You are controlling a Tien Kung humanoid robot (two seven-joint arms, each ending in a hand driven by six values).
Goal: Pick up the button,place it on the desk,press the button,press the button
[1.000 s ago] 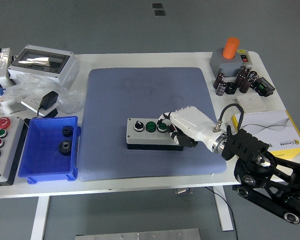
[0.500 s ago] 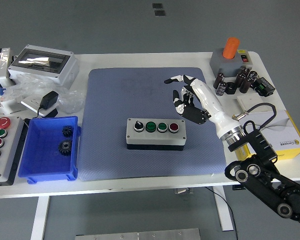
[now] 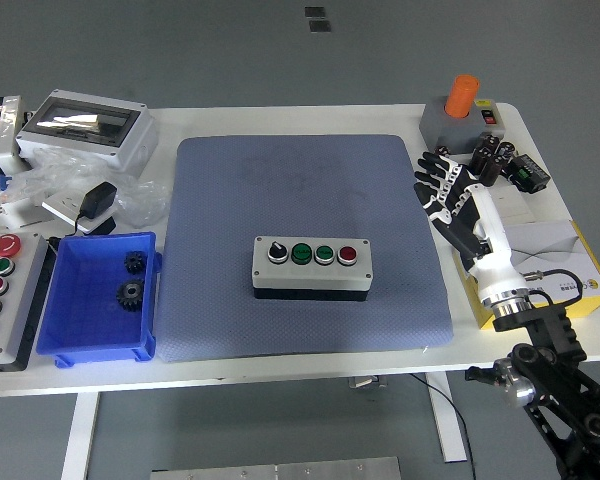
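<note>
A grey button box [image 3: 312,267] lies on the blue mat [image 3: 310,190] near its middle. It carries a black knob, two green buttons and a red button [image 3: 347,255] in a row. My right hand [image 3: 448,192] is open with fingers spread, raised at the mat's right edge, well apart from the box and holding nothing. The left arm is out of view.
A blue bin [image 3: 98,297] with two black gears sits at the left. A second button panel [image 3: 0,290] lies at the far left edge. A grey enclosure [image 3: 85,128] and plastic bags are at back left. A grey base with an orange knob [image 3: 460,112], capacitors and a yellow-white box [image 3: 550,265] are at right.
My right hand has lifted off the button box's right end and drawn back to the right, past the mat's edge, with fingers spread. The box has not moved.
</note>
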